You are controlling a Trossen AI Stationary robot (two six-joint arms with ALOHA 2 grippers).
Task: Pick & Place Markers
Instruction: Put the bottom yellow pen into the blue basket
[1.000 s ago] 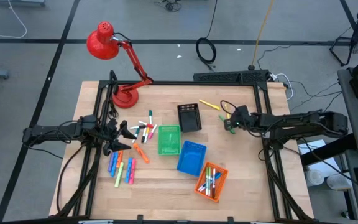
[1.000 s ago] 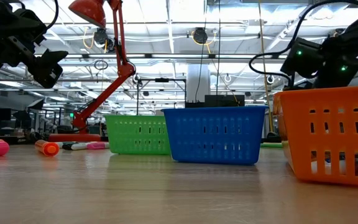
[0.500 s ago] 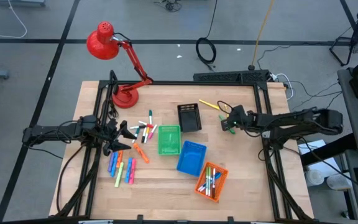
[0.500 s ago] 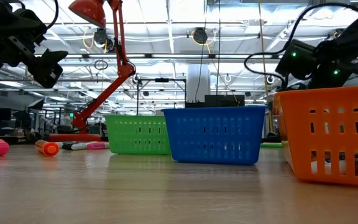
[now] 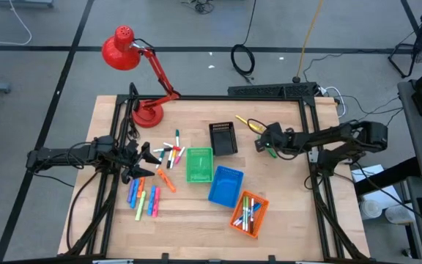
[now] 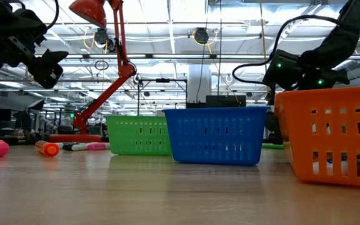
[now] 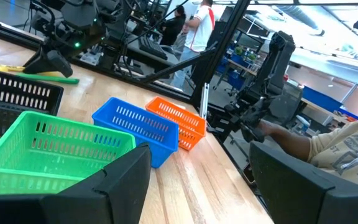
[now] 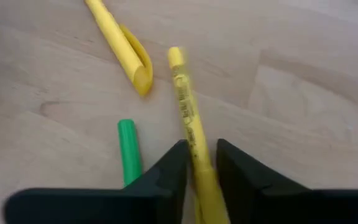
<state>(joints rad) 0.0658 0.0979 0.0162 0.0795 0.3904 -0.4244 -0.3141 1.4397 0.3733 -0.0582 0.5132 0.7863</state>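
Note:
Loose markers (image 5: 171, 155) lie on the table in front of my open left gripper (image 5: 151, 155), which hangs above the table (image 6: 42, 65). More markers lie in a row (image 5: 143, 198) closer to the near edge. My right gripper (image 5: 258, 144) is right of the black basket (image 5: 223, 138), shut on a yellow marker (image 8: 188, 124). A green marker (image 8: 128, 152) and a second yellow marker with a clip (image 8: 120, 43) lie on the wood beside it. The orange basket (image 5: 249, 213) holds several markers. My right gripper pinches the yellow marker's barrel (image 8: 197, 155) between its two fingers (image 8: 173, 168). The marker runs along the fingers and reaches far back between them. Its free end (image 8: 175, 59) points out ahead, slanting down at the table; whether that end touches the wood I cannot tell.
A green basket (image 5: 199, 164) and a blue basket (image 5: 226, 185) stand mid-table between the arms. A red desk lamp (image 5: 134, 59) stands on its base at the far left corner. In the left wrist view a person's arm (image 7: 328, 149) shows beyond the table.
My right gripper has moved toward the table's left, closer to the black basket, with its arm folding in behind it. The left arm has kept still.

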